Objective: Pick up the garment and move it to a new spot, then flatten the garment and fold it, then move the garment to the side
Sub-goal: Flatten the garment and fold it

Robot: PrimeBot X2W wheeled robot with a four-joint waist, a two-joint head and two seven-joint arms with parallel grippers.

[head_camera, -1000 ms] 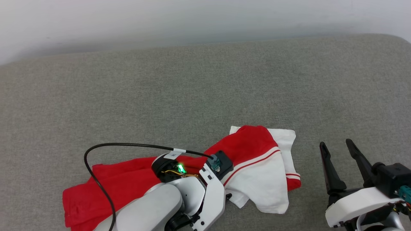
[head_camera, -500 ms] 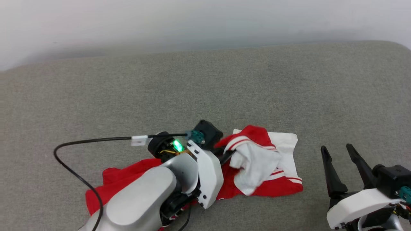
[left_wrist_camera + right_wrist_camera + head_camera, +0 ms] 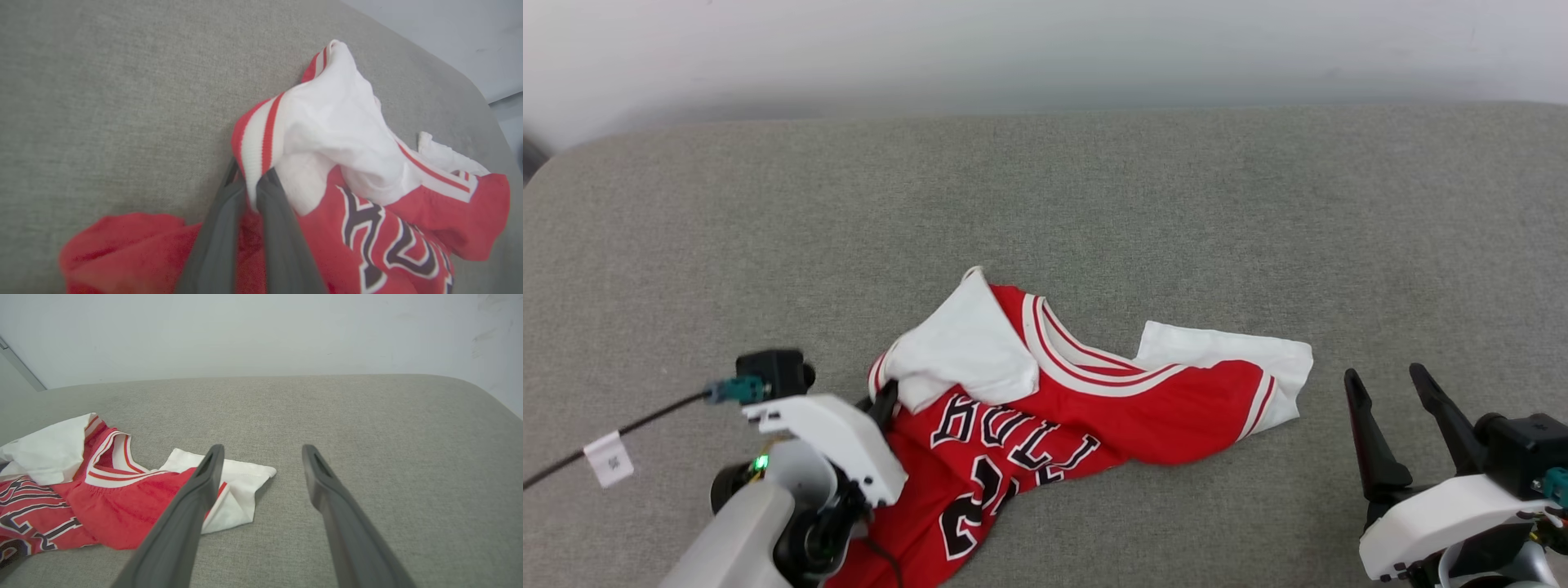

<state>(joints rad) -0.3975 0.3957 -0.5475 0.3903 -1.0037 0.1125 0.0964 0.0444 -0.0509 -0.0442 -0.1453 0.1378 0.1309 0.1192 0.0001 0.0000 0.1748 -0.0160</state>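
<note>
Your left gripper [image 3: 250,184] is clamped on the striped cuff [image 3: 261,143] of the garment [image 3: 1111,408]. From that grip the red jersey sprawls crumpled to the right, chest lettering up. Its far white sleeve edge lies near your right gripper [image 3: 1384,374] but apart from it. That gripper's fingers stand spread wide, holding nothing. Ahead of both grippers, open grey cushion [image 3: 1094,196] runs to its back edge at the wall [image 3: 1045,49].
</note>
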